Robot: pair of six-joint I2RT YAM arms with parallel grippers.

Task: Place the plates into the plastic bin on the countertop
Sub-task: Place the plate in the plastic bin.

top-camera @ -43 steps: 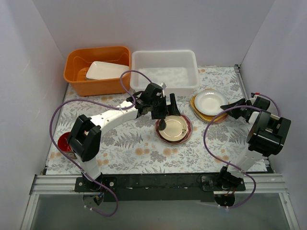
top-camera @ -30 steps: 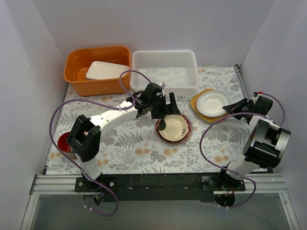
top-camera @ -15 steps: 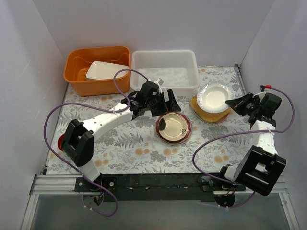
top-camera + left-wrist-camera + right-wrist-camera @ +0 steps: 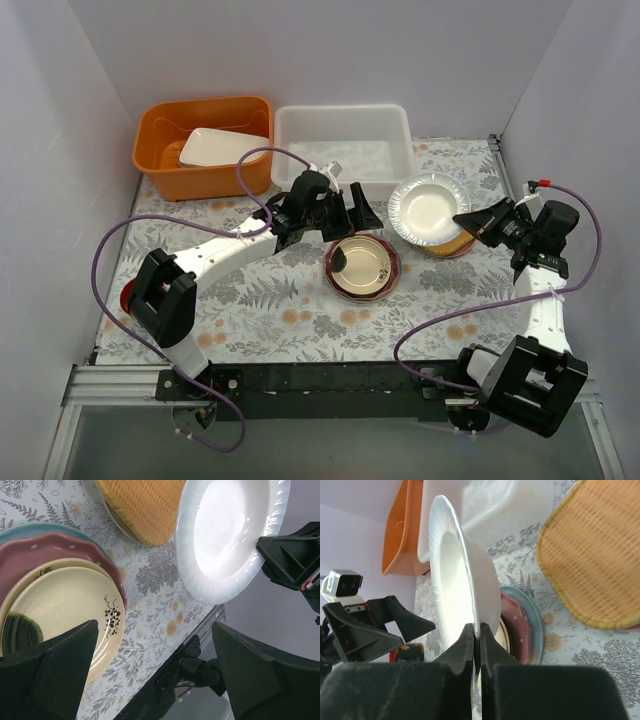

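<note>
Since half a second ago the white plate point(image 4: 428, 207) has slid left, partly off the orange woven plate point(image 4: 452, 241) and nearer the translucent bin point(image 4: 345, 110). The right gripper point(image 4: 468, 218) pinches its glossy, ribbed rim and holds it tilted in the air. The left gripper point(image 4: 358, 207) hangs spread wide near the round cream plate point(image 4: 362, 266).
</note>
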